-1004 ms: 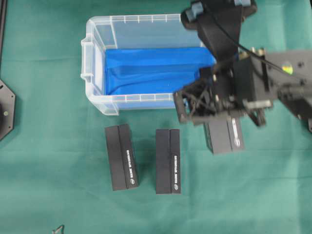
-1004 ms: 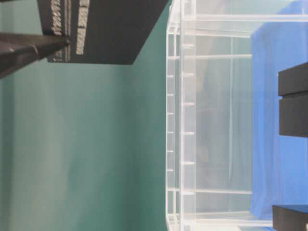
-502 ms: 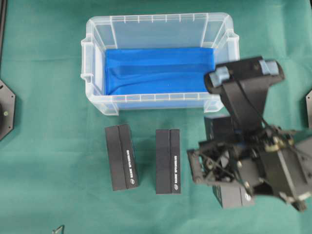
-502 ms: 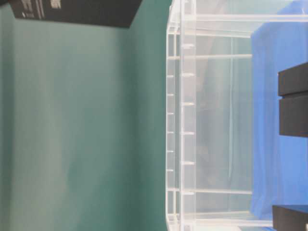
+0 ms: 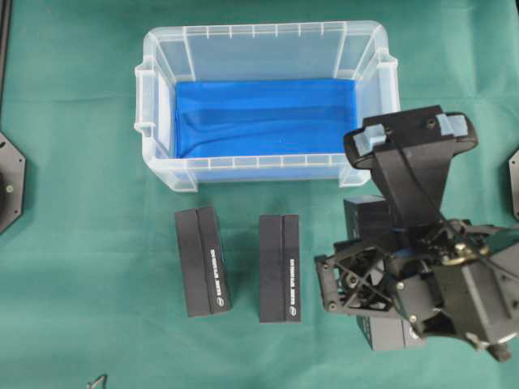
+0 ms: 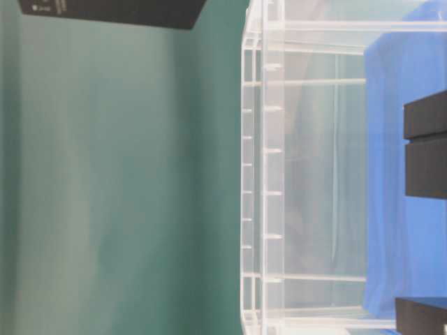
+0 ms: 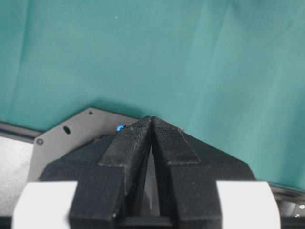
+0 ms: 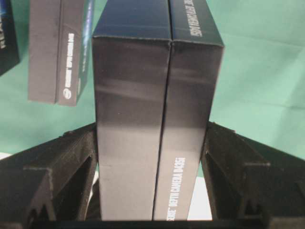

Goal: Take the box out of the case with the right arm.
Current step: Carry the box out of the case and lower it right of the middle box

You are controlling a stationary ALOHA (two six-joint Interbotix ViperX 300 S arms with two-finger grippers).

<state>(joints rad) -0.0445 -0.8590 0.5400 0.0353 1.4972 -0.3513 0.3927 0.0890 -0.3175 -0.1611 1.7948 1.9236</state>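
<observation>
The case (image 5: 259,32) is a clear bin at the back of the green cloth, and only its blue sheet (image 5: 263,117) shows inside. The right arm (image 5: 413,174) reaches out in front of the case's right corner. Its gripper (image 5: 357,282) is shut on a black box (image 5: 366,217), whose far end pokes out below the wrist. In the right wrist view the truss fingers (image 8: 76,152) press both long sides of the box (image 8: 157,95), the gripper (image 8: 152,138) centred on it. My left gripper (image 7: 151,119) is shut and empty over the cloth.
Two more black boxes (image 5: 203,261) (image 5: 280,268) lie side by side on the cloth in front of the case, left of the held one. Both of them (image 8: 59,52) show in the right wrist view. A grey base plate (image 5: 8,182) sits at the left edge.
The right arm has carried the box from the case's front right corner toward the front of the table, level with the two lying boxes. Over the last half second it barely moved.
</observation>
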